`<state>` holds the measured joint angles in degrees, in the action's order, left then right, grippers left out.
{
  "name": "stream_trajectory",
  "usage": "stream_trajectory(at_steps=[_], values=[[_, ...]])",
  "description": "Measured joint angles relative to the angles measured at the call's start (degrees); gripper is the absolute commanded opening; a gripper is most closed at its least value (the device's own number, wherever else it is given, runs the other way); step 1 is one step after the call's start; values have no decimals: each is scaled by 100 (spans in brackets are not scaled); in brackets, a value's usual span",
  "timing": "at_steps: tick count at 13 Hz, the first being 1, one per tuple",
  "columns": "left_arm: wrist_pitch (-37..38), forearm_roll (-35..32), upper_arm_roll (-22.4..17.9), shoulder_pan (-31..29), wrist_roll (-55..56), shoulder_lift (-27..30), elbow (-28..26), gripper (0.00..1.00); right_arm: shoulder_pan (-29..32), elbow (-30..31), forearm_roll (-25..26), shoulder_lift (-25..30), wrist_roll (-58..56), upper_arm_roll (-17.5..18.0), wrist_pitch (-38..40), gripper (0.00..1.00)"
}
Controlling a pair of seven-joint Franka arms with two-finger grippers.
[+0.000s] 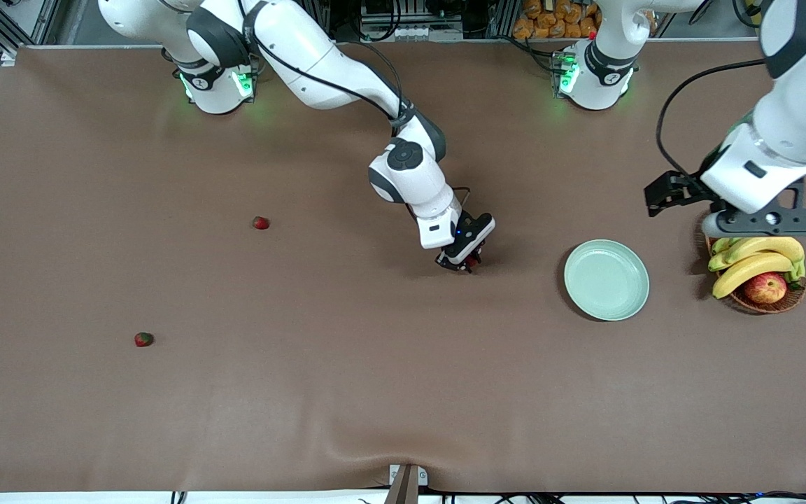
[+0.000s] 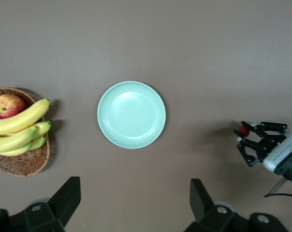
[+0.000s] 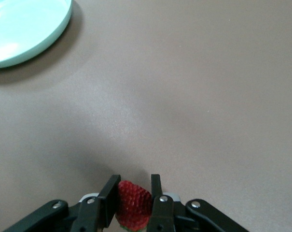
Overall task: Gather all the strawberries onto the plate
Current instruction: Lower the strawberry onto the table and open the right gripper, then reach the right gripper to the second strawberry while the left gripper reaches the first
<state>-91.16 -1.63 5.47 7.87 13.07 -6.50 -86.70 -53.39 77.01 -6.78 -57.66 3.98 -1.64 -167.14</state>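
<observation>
My right gripper [image 1: 464,264] is shut on a small red strawberry [image 3: 134,205] and holds it over the middle of the table, beside the plate toward the right arm's end. The strawberry also shows in the left wrist view [image 2: 243,131]. The pale mint-green plate [image 1: 606,280] lies bare on the table; it also shows in the left wrist view [image 2: 131,114] and the right wrist view [image 3: 25,29]. Two more strawberries lie toward the right arm's end: one [image 1: 260,222] farther from the front camera, one [image 1: 143,339] nearer. My left gripper [image 2: 135,203] is open and empty, high above the table, farther from the front camera than the plate.
A brown wicker basket [image 1: 792,297] with bananas [image 1: 753,260] and a red-yellow apple [image 1: 765,288] stands beside the plate at the left arm's end. A brown cloth covers the table.
</observation>
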Motion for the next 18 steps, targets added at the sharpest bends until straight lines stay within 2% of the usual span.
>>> stream_trajectory(at_steps=[2,9,11,14,18], values=[[0,0,175,10,266,-55,-32,100,-1,-12,0,-10,4,-4,-13,100],[0,0,324,20,419,-238,-100,100,6,-170,-5,93,28,-70,4,100],[-1,0,348,43,419,-339,-128,100,40,-114,-16,324,37,-103,352,100],[-73,0,368,278,846,-647,-163,100,251,171,-28,1045,18,-167,1776,100],[-509,0,394,879,2434,-1120,-184,100,1037,847,-28,2277,-719,-207,4279,100]])
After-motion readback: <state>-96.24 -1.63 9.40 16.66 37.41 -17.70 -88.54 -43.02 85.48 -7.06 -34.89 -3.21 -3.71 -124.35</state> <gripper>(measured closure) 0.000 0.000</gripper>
